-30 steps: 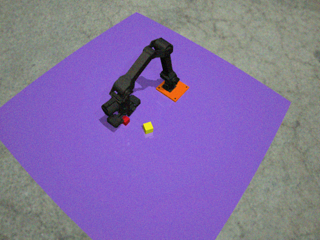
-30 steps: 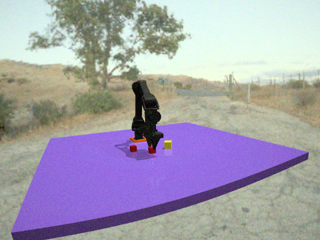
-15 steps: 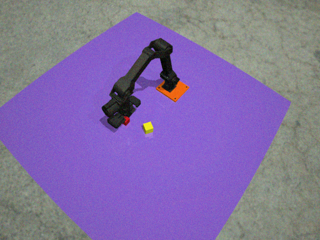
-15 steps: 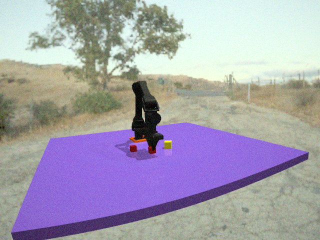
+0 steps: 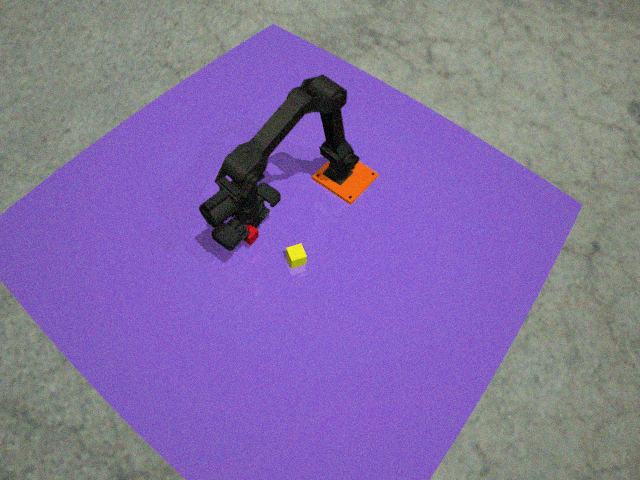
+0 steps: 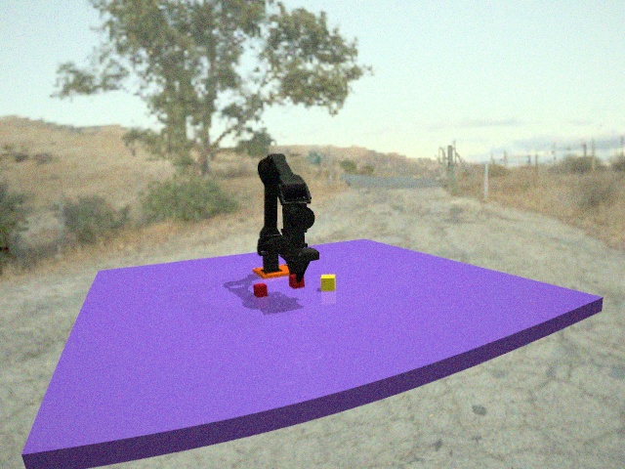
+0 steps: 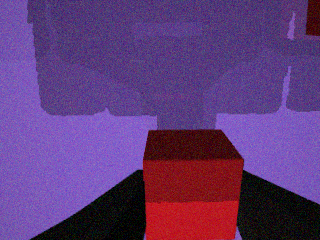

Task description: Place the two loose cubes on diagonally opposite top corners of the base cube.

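My gripper (image 5: 242,235) (image 6: 298,277) (image 7: 188,180) is a little above the purple mat (image 5: 361,335) and shut on a red cube (image 5: 252,234) (image 6: 296,282) (image 7: 192,187). The dark fingers press on the cube's left and right sides. The cube no longer touches the mat. A second red cube (image 6: 260,289) (image 7: 314,7) lies loose on the mat to the left in the exterior view; the arm hides it in the top view. The yellow base cube (image 5: 296,254) (image 6: 328,282) stands on the mat a short way from the gripper, apart from both red cubes.
The arm's orange mounting plate (image 5: 356,186) (image 6: 270,274) sits behind the cubes. The mat ends in a raised edge (image 6: 353,399) with rough ground all around.
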Action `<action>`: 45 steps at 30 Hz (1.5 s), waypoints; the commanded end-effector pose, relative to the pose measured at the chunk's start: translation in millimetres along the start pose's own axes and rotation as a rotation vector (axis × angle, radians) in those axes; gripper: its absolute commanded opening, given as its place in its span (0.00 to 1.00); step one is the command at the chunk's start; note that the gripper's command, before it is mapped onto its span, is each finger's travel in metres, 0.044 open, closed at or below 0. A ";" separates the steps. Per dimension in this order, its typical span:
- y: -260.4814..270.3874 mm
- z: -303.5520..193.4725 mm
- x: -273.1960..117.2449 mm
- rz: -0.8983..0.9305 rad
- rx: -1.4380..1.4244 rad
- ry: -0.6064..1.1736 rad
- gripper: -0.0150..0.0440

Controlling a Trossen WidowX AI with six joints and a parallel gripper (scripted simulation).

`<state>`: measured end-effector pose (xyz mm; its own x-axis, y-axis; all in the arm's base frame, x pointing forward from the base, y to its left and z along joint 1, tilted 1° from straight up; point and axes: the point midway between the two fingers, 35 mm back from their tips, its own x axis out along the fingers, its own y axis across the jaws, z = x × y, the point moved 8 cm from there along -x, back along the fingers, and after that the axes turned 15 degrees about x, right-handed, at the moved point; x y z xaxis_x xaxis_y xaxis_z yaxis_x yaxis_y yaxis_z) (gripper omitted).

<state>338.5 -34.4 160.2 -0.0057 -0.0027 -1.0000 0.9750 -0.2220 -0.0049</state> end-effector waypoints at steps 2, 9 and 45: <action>1.0 -0.4 -22.7 0.017 0.003 0.007 0.43; -0.5 -0.1 -44.9 0.017 0.003 0.007 0.43; -43.3 -54.3 -53.0 0.019 -0.919 0.004 0.43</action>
<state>315.4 18.8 215.1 0.0069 -0.0007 -1.0000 0.8557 0.5174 0.0055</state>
